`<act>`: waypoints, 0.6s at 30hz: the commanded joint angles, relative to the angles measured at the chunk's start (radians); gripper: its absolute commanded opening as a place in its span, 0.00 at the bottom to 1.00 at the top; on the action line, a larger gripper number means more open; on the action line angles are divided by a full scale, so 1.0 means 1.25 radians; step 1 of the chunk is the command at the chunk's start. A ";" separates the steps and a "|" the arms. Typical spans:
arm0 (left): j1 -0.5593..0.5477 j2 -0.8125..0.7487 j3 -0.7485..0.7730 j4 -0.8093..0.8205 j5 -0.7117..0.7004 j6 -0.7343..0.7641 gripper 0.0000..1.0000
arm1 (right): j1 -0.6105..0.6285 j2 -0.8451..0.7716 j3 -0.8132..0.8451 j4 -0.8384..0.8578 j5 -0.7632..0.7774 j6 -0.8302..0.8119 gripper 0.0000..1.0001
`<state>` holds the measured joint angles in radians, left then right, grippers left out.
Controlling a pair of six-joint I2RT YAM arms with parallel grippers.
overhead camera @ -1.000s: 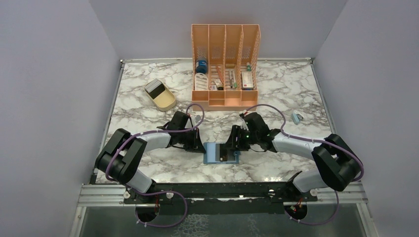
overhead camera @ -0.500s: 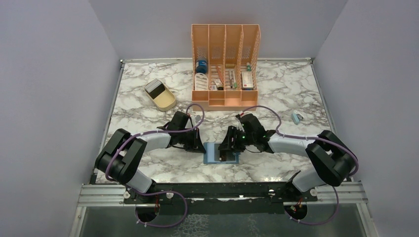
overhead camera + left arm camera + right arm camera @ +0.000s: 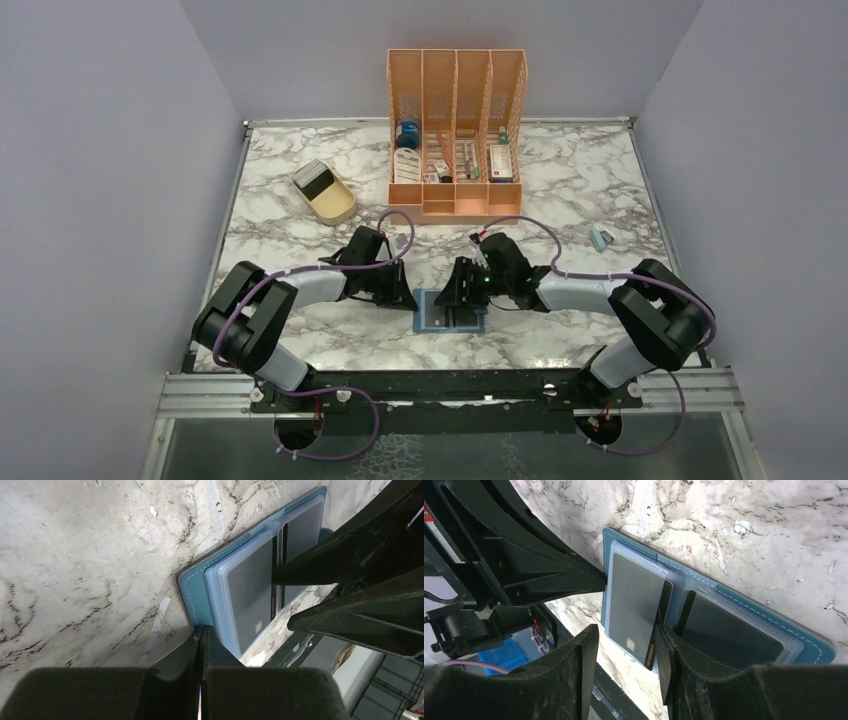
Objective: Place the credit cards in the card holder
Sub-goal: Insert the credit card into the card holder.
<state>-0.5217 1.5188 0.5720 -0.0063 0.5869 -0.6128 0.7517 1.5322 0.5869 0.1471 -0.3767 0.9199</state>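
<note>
The teal-blue card holder (image 3: 447, 312) lies open on the marble between my two grippers. In the right wrist view its clear pockets (image 3: 719, 630) hold two greyish credit cards (image 3: 631, 597). Each card has a dark stripe on the side near the fold. My right gripper (image 3: 627, 630) is open above the holder (image 3: 462, 296). My left gripper (image 3: 201, 629) is shut, its tips touching the holder's teal edge (image 3: 192, 587), as the top view also shows (image 3: 408, 298).
An orange slotted organiser (image 3: 455, 130) stands at the back centre. A beige tray (image 3: 325, 193) lies at the back left. A small light-blue object (image 3: 600, 238) lies at the right. The two grippers are close together over the holder.
My right gripper has moved a little to the left, further over the holder. The left arm has not moved.
</note>
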 commanded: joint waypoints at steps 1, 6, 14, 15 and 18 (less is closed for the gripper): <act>-0.009 -0.010 -0.017 0.003 -0.035 -0.005 0.03 | 0.005 0.001 -0.010 0.038 -0.024 -0.006 0.45; -0.008 -0.051 -0.019 0.000 -0.067 -0.037 0.05 | 0.005 -0.023 0.015 -0.029 -0.014 -0.032 0.40; -0.009 -0.143 -0.020 -0.006 -0.110 -0.066 0.33 | 0.005 -0.093 0.018 -0.125 0.042 -0.067 0.41; -0.010 -0.152 -0.024 -0.004 -0.117 -0.067 0.35 | 0.004 -0.090 0.015 -0.123 0.043 -0.065 0.43; -0.009 -0.159 -0.036 0.003 -0.124 -0.070 0.41 | 0.005 -0.074 0.007 -0.097 0.029 -0.054 0.44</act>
<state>-0.5262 1.3468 0.5564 -0.0166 0.4786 -0.6861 0.7521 1.4303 0.5869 0.0280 -0.3561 0.8593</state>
